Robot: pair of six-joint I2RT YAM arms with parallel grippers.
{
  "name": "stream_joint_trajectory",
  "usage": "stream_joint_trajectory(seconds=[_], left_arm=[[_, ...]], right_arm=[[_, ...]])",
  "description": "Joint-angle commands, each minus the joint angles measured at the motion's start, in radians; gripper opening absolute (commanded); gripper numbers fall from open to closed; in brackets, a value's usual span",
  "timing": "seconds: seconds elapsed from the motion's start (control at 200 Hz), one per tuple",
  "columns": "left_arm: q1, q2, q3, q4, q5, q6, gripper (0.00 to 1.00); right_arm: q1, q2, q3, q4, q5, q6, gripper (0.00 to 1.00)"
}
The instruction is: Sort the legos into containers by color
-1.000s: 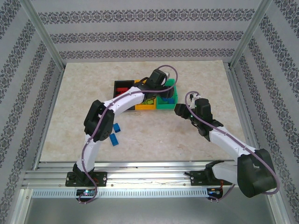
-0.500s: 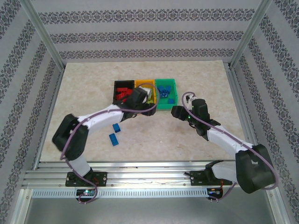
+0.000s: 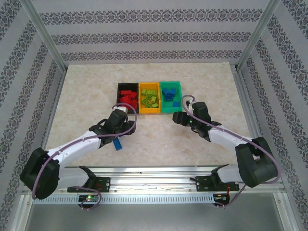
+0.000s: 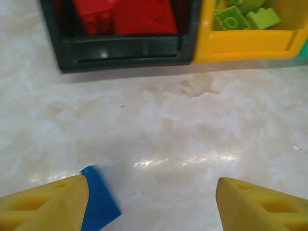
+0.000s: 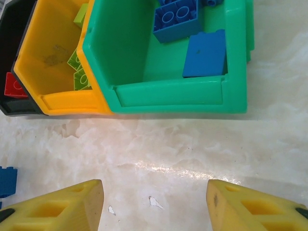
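**Blue lego off-centre at the open left claw**

A blue lego (image 4: 100, 202), glossy hard plastic with a flat face up, lies at the lower left of the left wrist view. It is partly hidden behind the finger (image 4: 43, 207) there, not centred, its long axis slanting. The left claw (image 4: 151, 207) gapes empty and looks the nearer. The right claw (image 5: 154, 207), also spread and empty, faces the green bin (image 5: 168, 96) holding blue bricks (image 5: 175, 19). The table (image 4: 192, 125) is pale, polished and marbled.

Lab robot cell — aluminium frame (image 3: 45, 37), patterned wall panels (image 3: 149, 36), marble-look tabletop (image 3: 86, 96).
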Motion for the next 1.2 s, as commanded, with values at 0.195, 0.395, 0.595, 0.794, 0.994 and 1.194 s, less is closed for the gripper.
stream_joint_trajectory(seconds=[0.195, 0.395, 0.595, 0.794, 0.994, 1.194], left_arm=[[0.081, -0.019, -0.088, -0.038, 0.054, -0.092, 0.7], [0.106, 0.094, -0.037, -0.065, 0.046, -0.08, 0.7], [0.132, 0.172, 0.005, -0.065, 0.065, -0.071, 0.67], [0.139, 0.231, 0.03, -0.039, 0.122, -0.068, 0.62], [0.139, 0.264, 0.05, -0.029, 0.169, -0.069, 0.52], [0.139, 0.267, 0.047, 0.003, 0.188, -0.07, 0.45]], right_arm=[[0.014, 0.014, 0.035, 0.025, -0.041, -0.001, 0.59], [0.021, 0.035, 0.047, 0.02, -0.045, -0.004, 0.59], [0.023, 0.043, 0.05, 0.017, -0.045, -0.006, 0.6], [0.027, 0.04, 0.05, 0.019, -0.041, -0.006, 0.6], [0.031, 0.04, 0.048, 0.023, -0.043, -0.004, 0.6], [0.027, 0.051, 0.054, 0.028, -0.058, 0.0, 0.6]])
